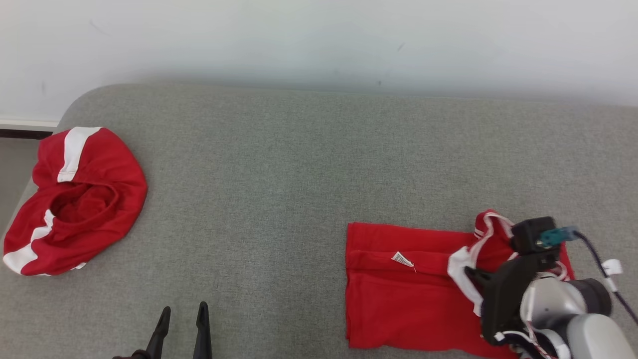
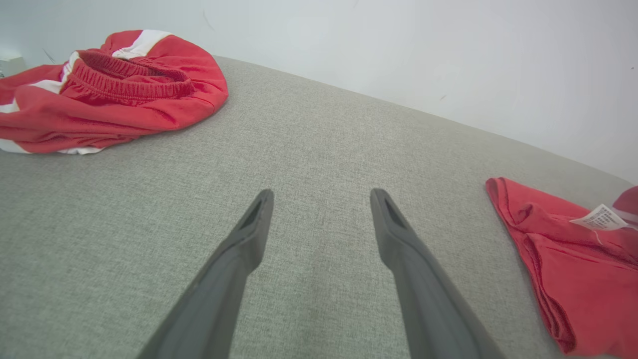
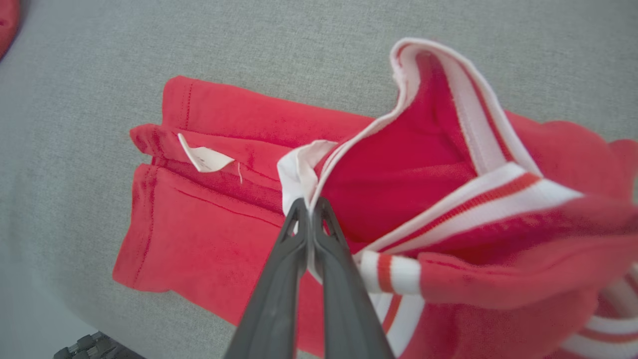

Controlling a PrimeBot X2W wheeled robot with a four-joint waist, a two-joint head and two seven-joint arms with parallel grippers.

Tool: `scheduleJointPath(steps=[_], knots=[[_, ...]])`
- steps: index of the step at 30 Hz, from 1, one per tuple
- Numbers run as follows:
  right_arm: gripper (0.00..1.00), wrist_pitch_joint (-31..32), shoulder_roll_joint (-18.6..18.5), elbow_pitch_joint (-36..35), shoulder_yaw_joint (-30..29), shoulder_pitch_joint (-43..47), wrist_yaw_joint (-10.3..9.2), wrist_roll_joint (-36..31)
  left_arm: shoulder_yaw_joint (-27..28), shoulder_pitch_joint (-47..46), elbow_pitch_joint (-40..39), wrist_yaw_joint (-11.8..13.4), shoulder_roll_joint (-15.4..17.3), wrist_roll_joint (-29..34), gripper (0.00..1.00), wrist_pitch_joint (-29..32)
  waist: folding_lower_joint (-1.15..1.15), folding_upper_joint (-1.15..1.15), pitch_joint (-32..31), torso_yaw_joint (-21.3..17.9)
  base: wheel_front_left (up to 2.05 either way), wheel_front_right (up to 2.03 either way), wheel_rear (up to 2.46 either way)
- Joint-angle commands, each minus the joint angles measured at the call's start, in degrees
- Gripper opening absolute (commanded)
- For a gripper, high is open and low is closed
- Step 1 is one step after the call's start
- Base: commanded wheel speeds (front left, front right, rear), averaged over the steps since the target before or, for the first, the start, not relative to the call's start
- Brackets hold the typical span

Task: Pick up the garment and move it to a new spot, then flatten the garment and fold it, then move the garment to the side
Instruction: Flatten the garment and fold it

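The garment point(image 1: 398, 294) is a red top with white-striped trim, lying partly folded at the right of the grey cushioned surface point(image 1: 299, 174). A small white label shows on its inner seam. My right gripper point(image 1: 471, 273) is shut on the garment's white-edged hem and holds that part lifted above the flat red cloth. In the right wrist view its fingertips point(image 3: 309, 205) pinch the white trim, and the garment point(image 3: 199, 234) spreads out below them. My left gripper point(image 1: 183, 311) stands open at the lower left, holding nothing; the left wrist view shows its fingers point(image 2: 259, 234) apart over bare fabric, with the garment point(image 2: 588, 269) off to the right.
A second red piece with white stripes and an elastic waistband point(image 1: 75, 199) lies bunched at the surface's far left edge, also seen as that red bunch point(image 2: 114, 94). A pale wall point(image 1: 319, 40) runs behind the surface. Bare grey fabric lies between the two red pieces.
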Motion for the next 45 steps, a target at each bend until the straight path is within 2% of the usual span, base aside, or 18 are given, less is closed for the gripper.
scheduleJointPath(steps=[1, 15, 27, 28, 29, 34, 39, 45], knots=[[0.0, -0.3, -0.1, 0.5, 0.8, -0.7, -0.13, 0.6, 0.0, -0.3, 0.2, -0.3, -0.2, 0.4, 1.0, -0.2, 0.0, 0.0, 0.0, 0.2, 0.0, 0.0, 0.0], [0.0, -4.4, 1.2, 8.2, 16.2, -8.5, -0.13, 2.8, 0.2, -1.0, 0.9, -0.8, -0.8, 0.7, 1.0, -0.2, 0.0, 0.0, 0.3, 2.9, 0.0, 0.0, 0.0], [0.0, -6.9, 1.1, 10.8, 21.4, -10.8, -0.13, 4.9, 0.7, -0.8, 1.1, -1.1, -1.1, 0.8, 1.0, -0.2, 0.0, 0.0, 0.3, 3.8, 0.0, 0.0, 0.0], [0.13, -7.1, 1.0, 11.3, 21.5, -11.1, -0.13, 4.9, 0.6, -0.9, 1.2, -1.2, -1.2, 0.9, 1.0, -0.2, 0.0, 0.0, 0.2, 3.8, 0.0, 0.0, 0.0], [1.0, -7.5, 1.1, 11.6, 21.4, -11.2, -0.13, 5.1, 0.6, -1.0, 1.2, -1.2, -1.2, 0.9, 1.0, -0.2, 0.0, 0.0, 0.1, 3.9, 0.0, 0.0, 0.0], [1.0, -9.2, 1.8, 10.7, 21.2, -10.7, -0.13, 7.2, 0.4, -0.8, 1.4, -1.2, -1.3, 1.1, 1.0, -0.2, 0.0, 0.0, -0.5, 3.9, 0.0, 0.0, 0.0], [1.0, -10.1, 0.3, 5.3, 19.4, -8.8, -0.13, 8.6, 0.7, 0.4, 1.5, -1.1, -1.3, 1.3, 1.0, -0.2, 0.0, 0.0, -1.8, 3.2, 0.0, 0.0, 0.0], [1.0, -9.9, -0.1, -3.7, 12.6, -1.2, -0.13, 2.4, 1.1, 1.3, 1.4, -1.2, -1.3, 1.7, 1.0, -0.2, 0.0, 0.0, -3.1, 2.3, 0.0, 0.0, 0.0]])
